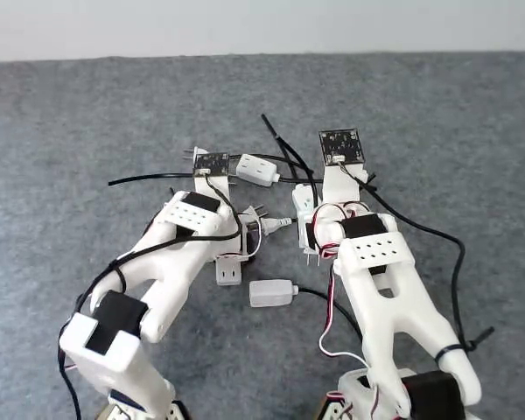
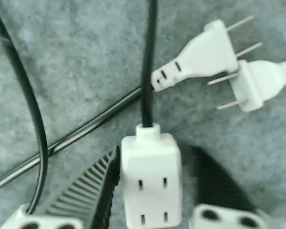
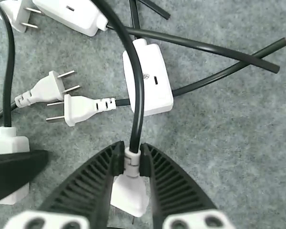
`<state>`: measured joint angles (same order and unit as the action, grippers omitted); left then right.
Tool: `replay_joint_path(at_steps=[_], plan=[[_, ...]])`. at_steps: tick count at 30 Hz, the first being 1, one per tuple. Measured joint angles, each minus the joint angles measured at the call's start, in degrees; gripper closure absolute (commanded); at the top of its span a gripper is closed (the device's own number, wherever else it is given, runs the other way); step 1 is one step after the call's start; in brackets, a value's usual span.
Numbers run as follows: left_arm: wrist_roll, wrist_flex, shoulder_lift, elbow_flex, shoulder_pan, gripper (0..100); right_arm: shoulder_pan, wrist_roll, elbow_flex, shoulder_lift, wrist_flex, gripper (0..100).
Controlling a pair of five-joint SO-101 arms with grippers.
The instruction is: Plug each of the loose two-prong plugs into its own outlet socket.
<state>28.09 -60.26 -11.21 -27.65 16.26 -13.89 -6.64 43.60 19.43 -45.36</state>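
My right gripper (image 3: 129, 164) is shut on a white two-prong plug (image 3: 128, 190) at the neck where its black cord leaves it. Beyond it lies a white outlet socket (image 3: 148, 78), and beside that lie two loose white plugs (image 3: 45, 88) (image 3: 83, 107) with prongs side by side. My left gripper (image 2: 155, 191) is open around another white socket block (image 2: 151, 176), slots facing the camera, black cord running away. The same two loose plugs (image 2: 205, 52) (image 2: 260, 83) lie just past it. From above, both grippers (image 1: 230, 258) (image 1: 313, 241) sit mid-table with the loose plugs (image 1: 264, 224) between them.
Two more white sockets lie free: one (image 1: 271, 293) near the front between the arms, one (image 1: 258, 170) farther back. Black cords (image 1: 157, 178) cross the grey carpet around them. A further plug (image 3: 14, 12) lies by the far socket (image 3: 71, 14).
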Motion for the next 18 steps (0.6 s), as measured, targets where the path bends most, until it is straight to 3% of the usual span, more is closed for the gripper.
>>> replay_joint_path(at_steps=[11,18], plan=[[-0.2,-1.2,0.0,0.1,-1.6,71,0.0,0.8,0.0,0.0,0.0,99.1],[-5.7,0.8,7.0,-4.0,-4.7,70,1.6,3.0,0.0,-0.1,-4.9,99.1]])
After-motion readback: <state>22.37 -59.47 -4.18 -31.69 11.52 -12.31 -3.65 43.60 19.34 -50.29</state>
